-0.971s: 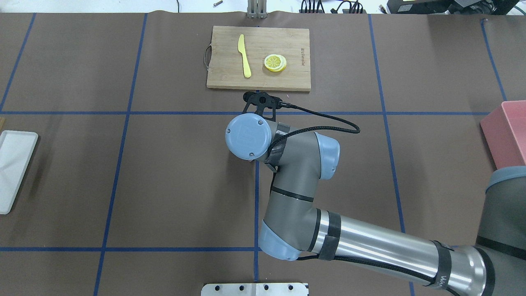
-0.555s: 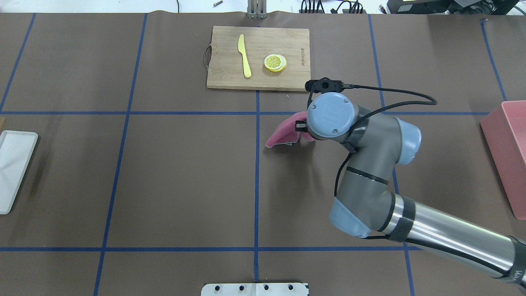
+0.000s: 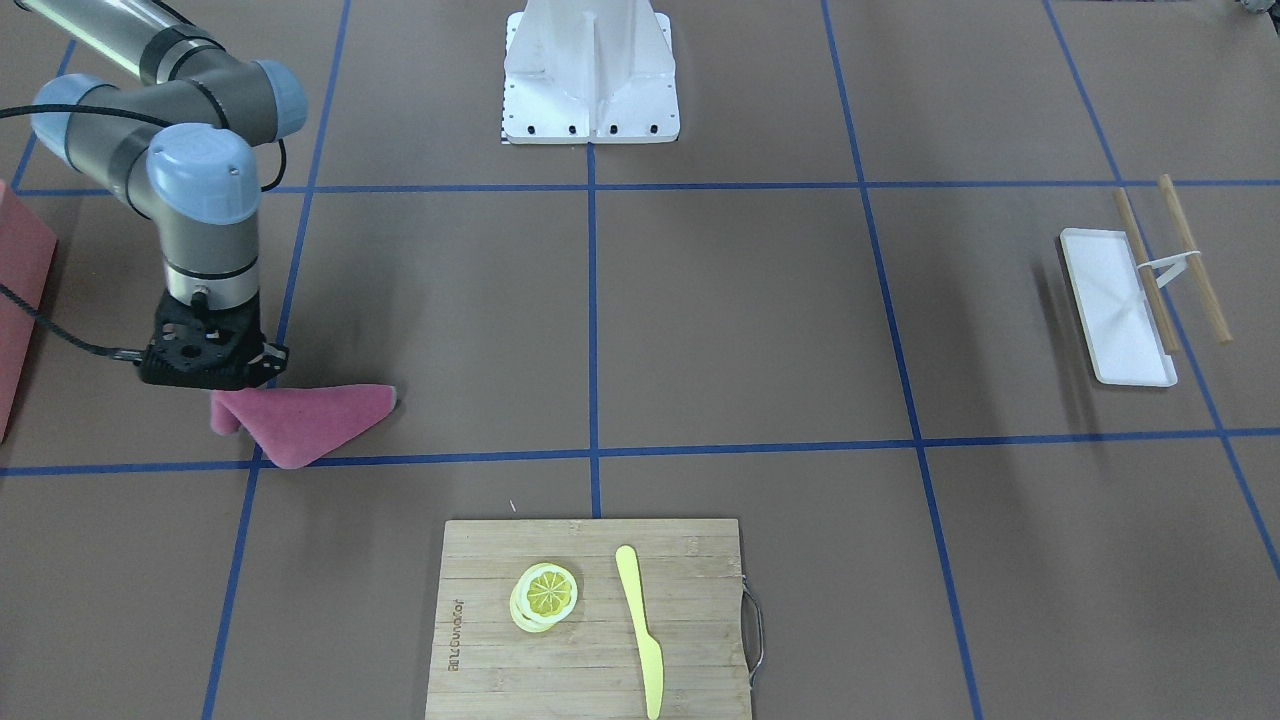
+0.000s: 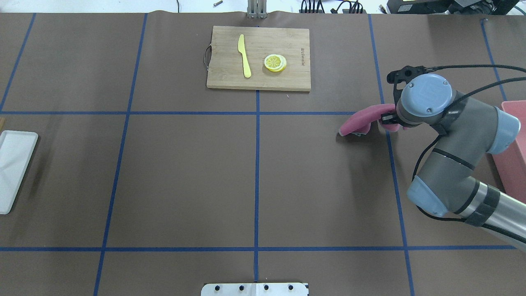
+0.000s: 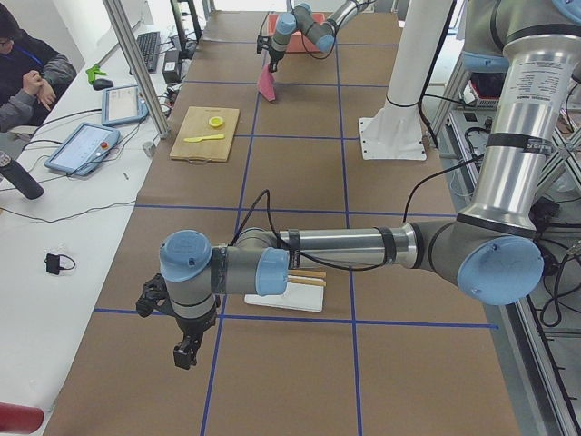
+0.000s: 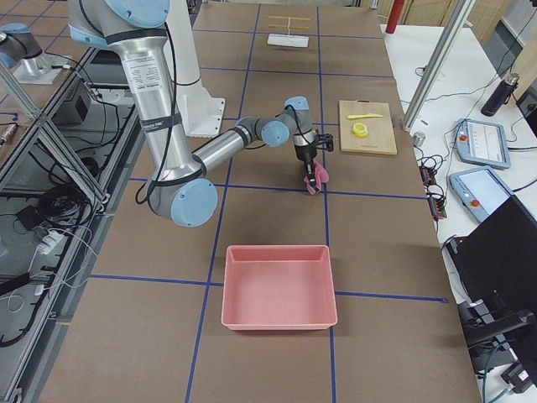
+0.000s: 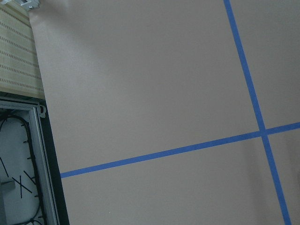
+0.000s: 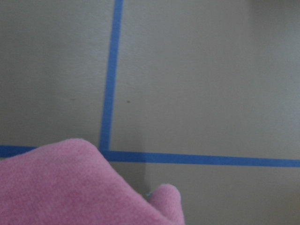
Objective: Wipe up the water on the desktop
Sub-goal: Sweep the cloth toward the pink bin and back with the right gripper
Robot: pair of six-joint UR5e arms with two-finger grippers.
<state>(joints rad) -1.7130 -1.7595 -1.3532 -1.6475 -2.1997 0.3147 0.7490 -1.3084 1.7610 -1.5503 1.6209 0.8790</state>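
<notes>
**Right arm sweeps a pink cloth across the brown desktop**

The right gripper (image 4: 388,120) pinches a pink cloth (image 4: 358,122). Its jaws are mostly hidden beneath the wrist. A second ago this gripper stood over the centre tape line, just short of the cutting board. It has since swept toward the robot's right and now sits at the next blue tape line (image 4: 394,176).

The cloth trails from the jaws back toward the table's centre. Its lower edge appears to rest on the desktop (image 4: 185,176), the matte brown surface under the jaws, gridded in blue tape.

Near the jaws, on the robot's right, stands a pink bin (image 4: 507,135). Farther off, ahead and toward the robot's left, a bamboo cutting board (image 4: 259,78) carries a yellow knife (image 4: 245,55) and lemon slices (image 4: 275,63), unmoved.

Well away, at the table's left end, lies a white tray (image 4: 14,168) with two wooden sticks (image 3: 1140,265). The left gripper (image 5: 186,350) hangs near it. It is seen only from the side, so I cannot tell how its jaws stand.

Beyond the table, a seated person (image 5: 27,73) is at a white bench with tablets (image 5: 86,145).
</notes>
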